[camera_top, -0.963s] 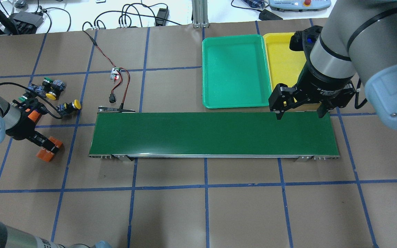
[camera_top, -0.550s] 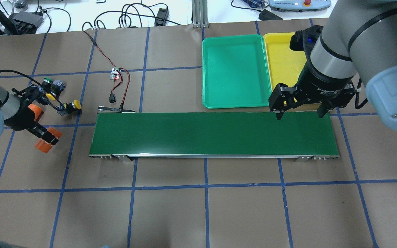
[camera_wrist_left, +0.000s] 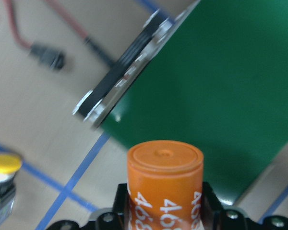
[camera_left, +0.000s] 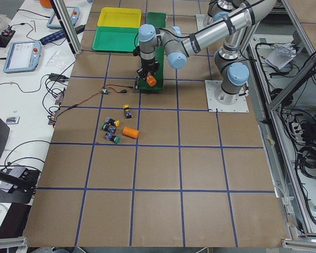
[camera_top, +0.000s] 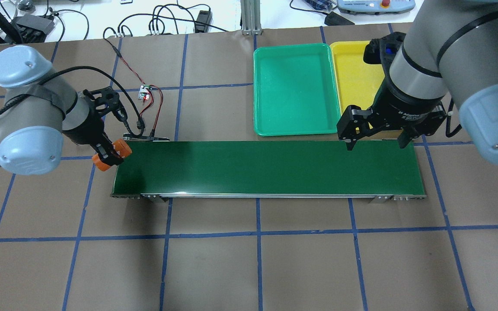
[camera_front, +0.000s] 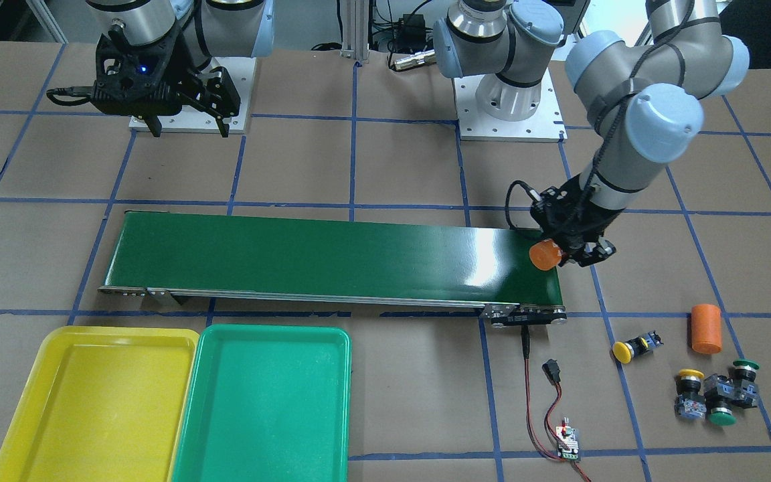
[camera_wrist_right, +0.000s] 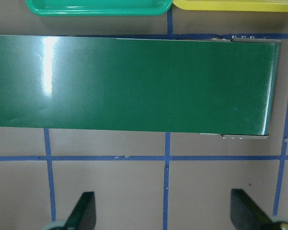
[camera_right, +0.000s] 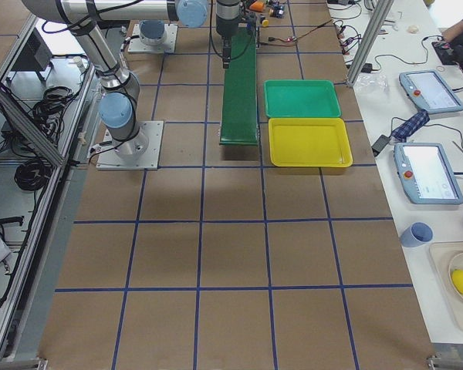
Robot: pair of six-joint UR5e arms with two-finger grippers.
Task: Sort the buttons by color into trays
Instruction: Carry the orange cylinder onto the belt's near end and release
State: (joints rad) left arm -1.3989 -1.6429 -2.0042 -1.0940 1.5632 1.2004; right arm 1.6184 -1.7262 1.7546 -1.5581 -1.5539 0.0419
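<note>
Pinches an orange cylinder (camera_front: 545, 255) marked 4680 between the fingers of the left gripper (camera_top: 111, 155); holds it tipped sideways, right at the left end of the long dark green belt (camera_top: 266, 166); holds the right gripper (camera_top: 376, 146) above the other end of the belt, with its fingers (camera_wrist_right: 84, 213) spread wide apart; has all four buttons down on the brown table (camera_front: 359, 167), past the belt end by the left gripper and well apart from the trays; has a lone yellow button (camera_front: 630, 349) lying on its side, nearest the belt; has the other yellow button (camera_front: 689, 387) bunched close with the first green button (camera_front: 720, 414) and the second green button (camera_front: 745, 369); has a second orange cylinder (camera_front: 707, 328) resting near them; has the green tray (camera_top: 294, 88) and the yellow tray (camera_top: 355, 73) side by side, just beside the belt's right end.
</note>
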